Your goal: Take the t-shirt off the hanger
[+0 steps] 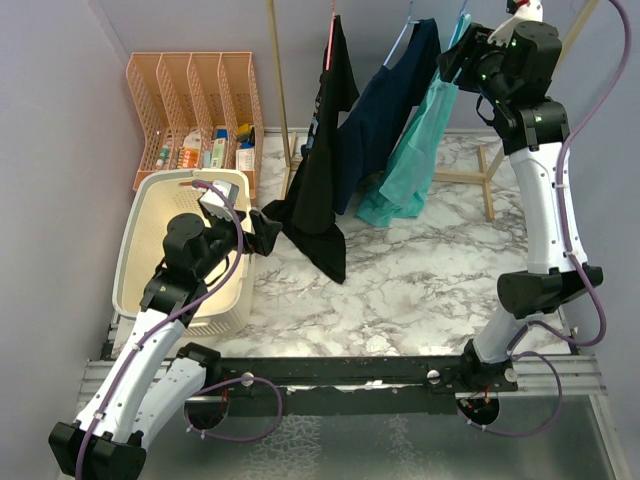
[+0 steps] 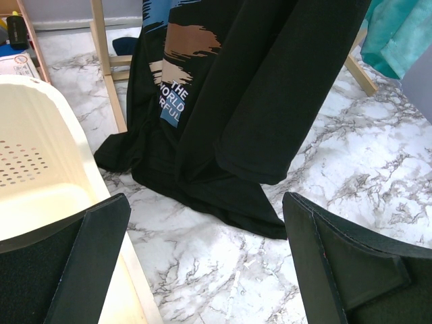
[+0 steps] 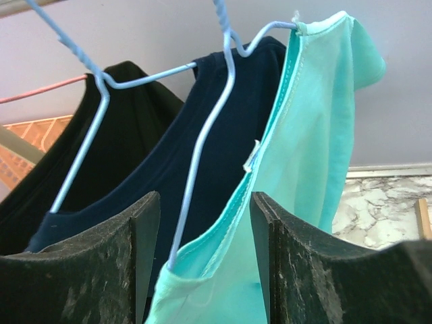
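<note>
Left fingers (image 1: 262, 232) are spread as wide as they go and hold nothing, low beside the cream basket (image 1: 135, 250) and right by the hem of the black shirt (image 1: 320, 170). Up at the far right, the right fingers (image 1: 452, 66) are level with the collar of the teal t-shirt (image 1: 415, 150). It hangs on its blue hanger (image 1: 462, 15), long axis top to bottom, collar up, hem slanting down and left toward the marble table (image 1: 430, 270).

Left wrist view: both fingers gape with nothing between them. Ahead, the black shirt's hem pools on the table, and the basket wall is at the left.

Right wrist view: the fingers stand about half open. The hanger's wire and the teal collar edge run through the gap, and neither finger is pressed onto them. A navy shirt (image 3: 155, 175) hangs just beside the teal one.
</note>
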`<state>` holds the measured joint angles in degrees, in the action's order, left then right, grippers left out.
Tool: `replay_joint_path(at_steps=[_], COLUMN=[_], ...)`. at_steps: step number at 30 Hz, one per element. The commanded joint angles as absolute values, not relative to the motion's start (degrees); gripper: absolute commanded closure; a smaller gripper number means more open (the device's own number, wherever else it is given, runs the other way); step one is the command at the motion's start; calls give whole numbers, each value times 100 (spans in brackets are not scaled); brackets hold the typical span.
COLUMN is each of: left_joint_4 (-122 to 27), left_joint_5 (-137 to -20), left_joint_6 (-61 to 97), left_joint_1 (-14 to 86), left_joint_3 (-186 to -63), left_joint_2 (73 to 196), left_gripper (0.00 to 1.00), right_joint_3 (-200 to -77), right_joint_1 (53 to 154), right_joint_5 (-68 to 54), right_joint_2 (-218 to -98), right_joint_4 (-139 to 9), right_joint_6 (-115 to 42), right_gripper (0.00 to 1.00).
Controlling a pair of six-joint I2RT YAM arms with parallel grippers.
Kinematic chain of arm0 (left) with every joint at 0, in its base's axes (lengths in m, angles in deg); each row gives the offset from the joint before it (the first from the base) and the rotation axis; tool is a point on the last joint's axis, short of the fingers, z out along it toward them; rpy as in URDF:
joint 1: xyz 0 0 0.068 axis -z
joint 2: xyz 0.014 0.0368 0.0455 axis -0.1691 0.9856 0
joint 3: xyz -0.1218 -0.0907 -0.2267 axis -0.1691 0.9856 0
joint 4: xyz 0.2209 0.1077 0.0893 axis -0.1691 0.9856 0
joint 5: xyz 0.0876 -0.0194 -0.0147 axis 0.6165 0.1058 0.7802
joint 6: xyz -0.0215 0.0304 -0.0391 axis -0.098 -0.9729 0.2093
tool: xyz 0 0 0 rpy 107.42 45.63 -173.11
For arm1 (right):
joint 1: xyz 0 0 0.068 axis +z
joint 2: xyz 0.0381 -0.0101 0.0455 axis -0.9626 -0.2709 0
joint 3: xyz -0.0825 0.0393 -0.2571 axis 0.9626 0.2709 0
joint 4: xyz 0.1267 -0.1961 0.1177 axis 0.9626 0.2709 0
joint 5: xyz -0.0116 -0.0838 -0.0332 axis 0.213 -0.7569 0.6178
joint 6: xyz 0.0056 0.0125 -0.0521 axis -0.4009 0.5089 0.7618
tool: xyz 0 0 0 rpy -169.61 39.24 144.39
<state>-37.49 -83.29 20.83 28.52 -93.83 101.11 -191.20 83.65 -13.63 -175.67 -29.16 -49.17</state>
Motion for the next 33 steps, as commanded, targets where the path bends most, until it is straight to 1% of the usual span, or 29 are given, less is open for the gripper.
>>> replay_joint_path(at_steps=[1,5,8,11,13,17,23,25,27,30,33], left_joint_4=[-3895,-3894,-3898,-3901,-3910,-3931,-3937,-3942,-3938,-3940,-3946], left_joint_5=[-8369,-8371,-8372,-8416,-8460,-8501,-8523,-8536,-8538,-8548,-8548], left_joint_6=[2098,2095,2096,2113,2116,2137,2150,2151,2155,2157,2159], left_joint_1=[2864,2862,2863,2860,2863,2863,2868,2861,2863,2865,2866], left_joint_3=[-9342,-9340,-9340,-9340,-9340,-9336,-9331,-9331,-9329,-9331,-9334], left_joint_2=[10067,10065,10067,10080,10096,10099,10083,10093,10091,10097,10082], left_gripper=[1,1,2,5,7,11,13,13,13,14,18], right_joint_3=[-19225,-19271,-19028,-18588,-18431,-18493,-18610,-18755,-18822,-18912,-18871], right_joint_1=[8360,8360,8359,8360,8360,8360,8359,8360,8359,8360,8359], right_joint_5=[-1756,-2079,-2416,-2664,-2717,-2611,-2562,-2545,-2490,-2406,-2291], right_joint_2=[-17737,-17772,-17582,-17301,-17220,-17283,-17289,-17358,-17410,-17516,-17554], right_joint_4=[-2738,-2612,-2673,-2940,-3066,-3116,-3323,-3275,-3282,-3270,-3407], right_joint_6=[-4772,-4717,-4673,-4592,-4530,-4440,-4282,-4260,-4244,-4231,-4192], right_gripper=[46,51,56,57,60,64,65,66,72,85,96])
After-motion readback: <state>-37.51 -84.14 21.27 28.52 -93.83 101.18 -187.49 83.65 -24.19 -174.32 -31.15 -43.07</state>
